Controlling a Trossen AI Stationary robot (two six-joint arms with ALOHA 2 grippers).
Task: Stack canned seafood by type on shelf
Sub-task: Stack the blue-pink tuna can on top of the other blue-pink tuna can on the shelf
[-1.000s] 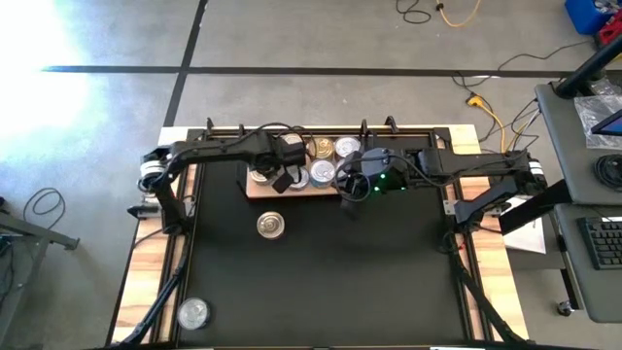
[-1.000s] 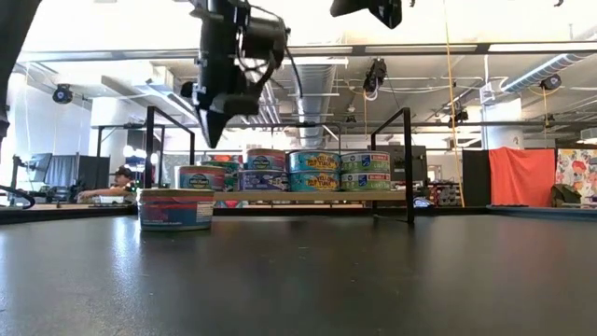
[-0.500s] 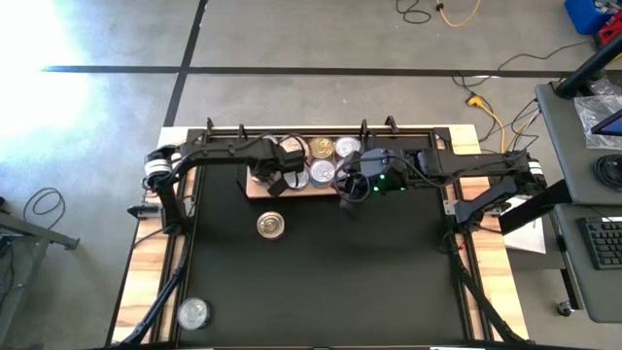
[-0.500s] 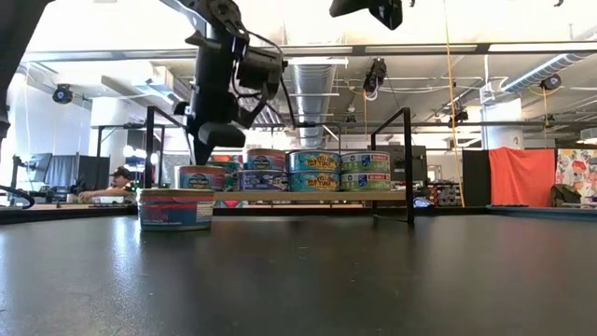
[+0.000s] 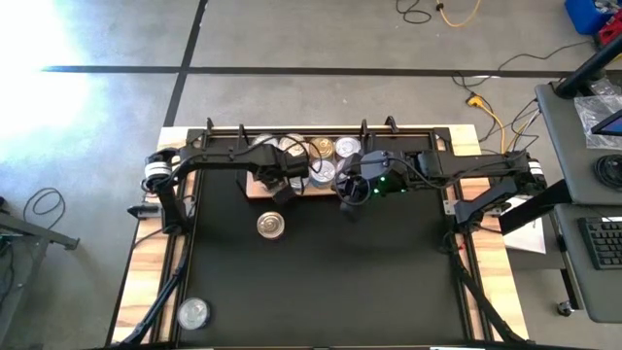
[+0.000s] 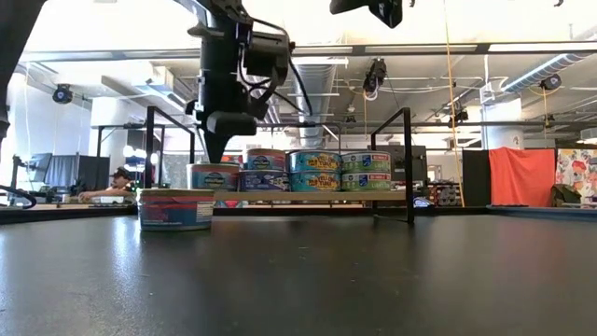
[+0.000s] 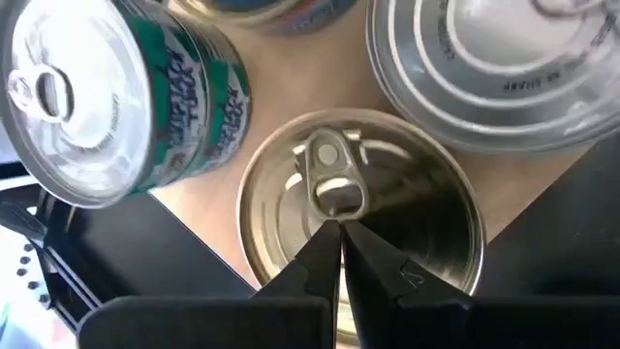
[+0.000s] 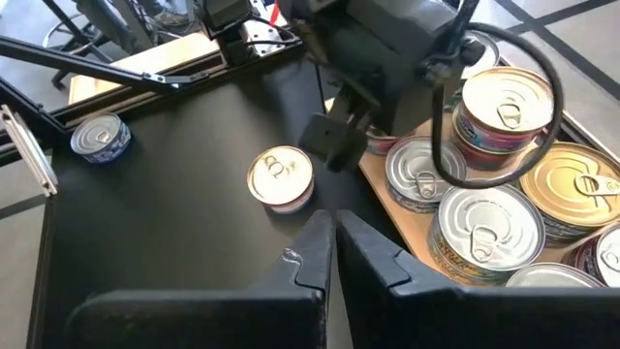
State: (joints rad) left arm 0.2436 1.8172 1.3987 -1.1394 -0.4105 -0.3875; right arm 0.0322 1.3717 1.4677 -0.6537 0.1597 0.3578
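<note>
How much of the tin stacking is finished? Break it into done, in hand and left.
Done: most tins sit on the shelf, some stacked. In hand: nothing is held; the left gripper, shut, hovers over a gold-lidded tin at the shelf's edge. The right gripper waits shut. Left: a gold-lidded tin and a silver tin remain on the table.

The left gripper [image 7: 340, 236] hangs closed, tips together just above the pull tab of a gold-lidded tin [image 7: 360, 194] standing on the light-wood shelf [image 7: 291, 92]. Beside it stands a green-labelled tin [image 7: 126, 107], with a silver-lidded tin [image 7: 494, 68] close by. The black counter [image 7: 145, 262] borders the shelf.
</note>
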